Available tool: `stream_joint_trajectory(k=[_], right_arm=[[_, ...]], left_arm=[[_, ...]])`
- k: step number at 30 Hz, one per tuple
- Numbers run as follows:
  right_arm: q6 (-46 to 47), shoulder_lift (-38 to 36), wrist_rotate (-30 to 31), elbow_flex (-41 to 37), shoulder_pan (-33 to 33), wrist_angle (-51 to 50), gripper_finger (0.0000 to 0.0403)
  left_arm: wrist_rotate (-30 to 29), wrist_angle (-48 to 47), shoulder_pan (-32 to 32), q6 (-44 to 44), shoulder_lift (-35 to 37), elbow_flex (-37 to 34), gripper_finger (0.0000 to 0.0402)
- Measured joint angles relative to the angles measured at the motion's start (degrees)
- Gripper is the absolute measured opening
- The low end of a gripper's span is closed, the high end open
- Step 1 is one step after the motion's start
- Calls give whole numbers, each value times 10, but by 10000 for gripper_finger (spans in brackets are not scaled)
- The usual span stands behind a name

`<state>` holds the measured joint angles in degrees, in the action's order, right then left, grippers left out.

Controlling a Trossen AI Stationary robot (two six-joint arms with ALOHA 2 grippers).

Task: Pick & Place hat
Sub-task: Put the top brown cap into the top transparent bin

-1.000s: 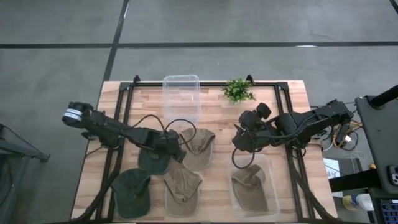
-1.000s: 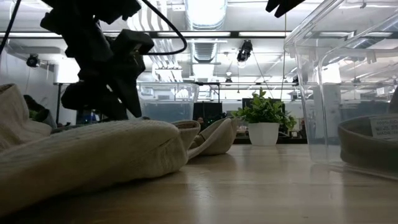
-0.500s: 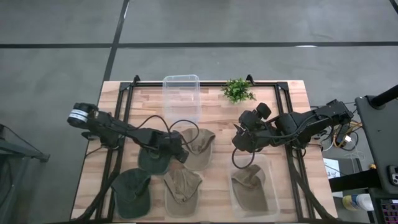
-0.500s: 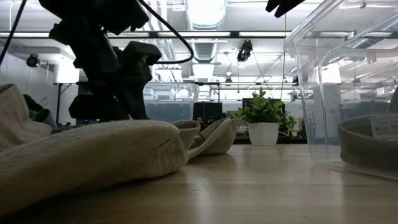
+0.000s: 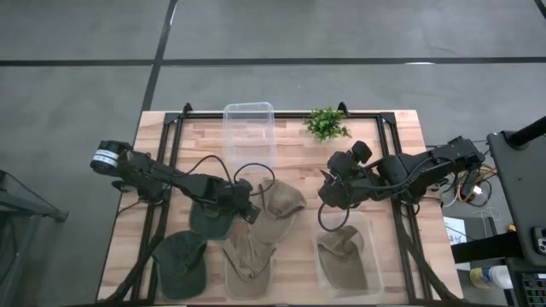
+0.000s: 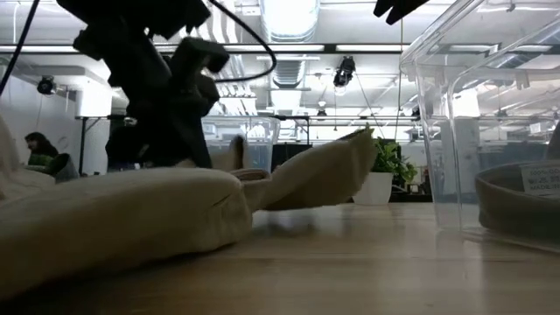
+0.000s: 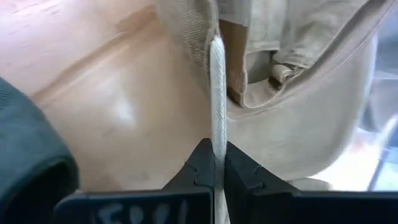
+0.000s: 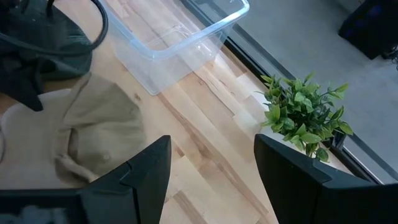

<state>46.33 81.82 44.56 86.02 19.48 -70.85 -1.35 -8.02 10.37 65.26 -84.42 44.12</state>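
A beige hat point(image 5: 280, 203) sits mid-table, its brim toward my left gripper point(image 5: 251, 211), which is shut on it. In the low view this hat point(image 6: 319, 171) is tipped up, with a shadow on the wood beneath it. My right gripper point(image 5: 328, 194) hangs open over the far end of a clear bin point(image 5: 372, 256) that holds another beige hat point(image 5: 345, 256). It touches nothing. My left gripper pinches the thin edge of the beige hat's brim point(image 7: 216, 93) between its two fingers point(image 7: 200, 168). It comes from the table's left, slanting down. The hat is tilted, its right part raised off the wood. Whether any of it still rests on the table is hidden.
Two dark green hats point(image 5: 208, 222) point(image 5: 182, 263) lie left of the gripper, and a third beige hat point(image 5: 250, 256) lies near the front edge. An empty clear bin point(image 5: 248, 132) and a small potted plant point(image 5: 326, 124) stand at the far edge.
My left gripper has moved a little toward the table's right and shut on the beige hat's brim. The hat, flat on the wood before, has tipped up and shifted slightly right, its right part rising.
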Motion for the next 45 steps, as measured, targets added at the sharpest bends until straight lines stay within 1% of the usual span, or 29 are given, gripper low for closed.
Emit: stream_joint_trajectory(k=[7,10,15,20,24,29,33,36,38,40,45], right_arm=[[0,0,1,0,-1,0,224],[0,0,2,0,-1,0,224],[0,0,2,0,0,0,224],[0,0,2,0,0,0,224],[0,0,2,0,0,0,224],[0,0,2,0,0,1,224],[0,0,2,0,0,8,224],[0,0,2,0,0,8,224],[0,0,2,0,0,8,224],[0,0,1,0,0,8,224],[0,0,0,0,0,9,224]], left_arm=[[8,1,4,-25,49,17,7],[-2,-3,2,-41,74,24,7],[-46,-52,-2,-59,118,42,7],[-88,-79,-5,-77,176,60,7],[-138,-143,-16,-91,223,85,7],[-194,-215,-64,-117,272,120,7],[-209,-244,-122,-144,291,141,7],[-211,-246,-177,-169,297,150,8],[-209,-250,-213,-179,297,150,8],[-195,-252,-256,-184,294,150,8],[-138,-252,-360,-187,268,148,9]])
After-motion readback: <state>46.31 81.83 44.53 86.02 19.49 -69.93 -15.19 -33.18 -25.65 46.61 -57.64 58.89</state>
